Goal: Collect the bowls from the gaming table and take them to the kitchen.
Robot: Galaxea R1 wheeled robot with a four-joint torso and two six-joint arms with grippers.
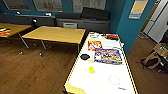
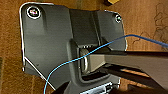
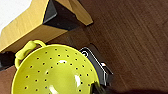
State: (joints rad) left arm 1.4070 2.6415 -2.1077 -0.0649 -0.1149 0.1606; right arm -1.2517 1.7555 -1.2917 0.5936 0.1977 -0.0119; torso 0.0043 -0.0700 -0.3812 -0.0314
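Two see-through bowls near counter's near edge, black bowl at left edge; open wood floor left. Yellow colander under right wrist; hands' spread impossible to tell.

I find the gaming table near end open around a clear bowl and a yellow object. Farther along, board game boxes and a black bowl crowd it.
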